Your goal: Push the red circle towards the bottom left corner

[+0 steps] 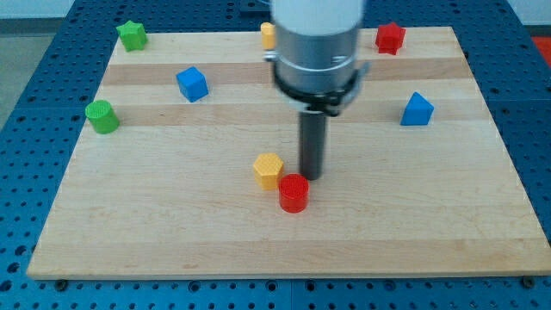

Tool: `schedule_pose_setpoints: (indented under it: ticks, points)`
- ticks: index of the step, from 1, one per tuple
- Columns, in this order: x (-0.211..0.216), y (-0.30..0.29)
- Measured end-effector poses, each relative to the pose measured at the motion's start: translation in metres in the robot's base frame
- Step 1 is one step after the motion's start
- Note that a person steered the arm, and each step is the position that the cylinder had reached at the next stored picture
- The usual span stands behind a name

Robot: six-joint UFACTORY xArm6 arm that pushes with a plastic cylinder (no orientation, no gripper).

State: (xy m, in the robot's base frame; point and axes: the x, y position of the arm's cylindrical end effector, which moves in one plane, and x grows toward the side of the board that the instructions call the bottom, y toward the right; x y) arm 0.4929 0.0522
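Note:
The red circle [294, 193], a short red cylinder, stands on the wooden board [172, 232] a little below its middle. My tip [310, 176] is down on the board just above and to the right of the red circle, close to it or touching it. A yellow hexagon block [269, 170] sits just to the upper left of the red circle, almost against it.
A green cylinder [102, 116] is at the left edge, a green star-like block [132, 35] at the top left, a blue cube [192, 83] right of them. A yellow block [269, 34] is partly hidden behind the arm. A red block [390, 38] and a blue block [417, 109] are at the right.

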Motion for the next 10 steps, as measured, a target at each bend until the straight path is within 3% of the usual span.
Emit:
schedule_pose_setpoints:
  ticks: [1, 3, 4, 5, 6, 7, 8, 10]
  points:
    - [0.007, 0.051]
    - [0.021, -0.051]
    - [0.021, -0.052]
    - [0.036, -0.01]
    - [0.053, -0.052]
    - [0.053, -0.149]
    - [0.053, -0.198]
    - [0.025, -0.156]
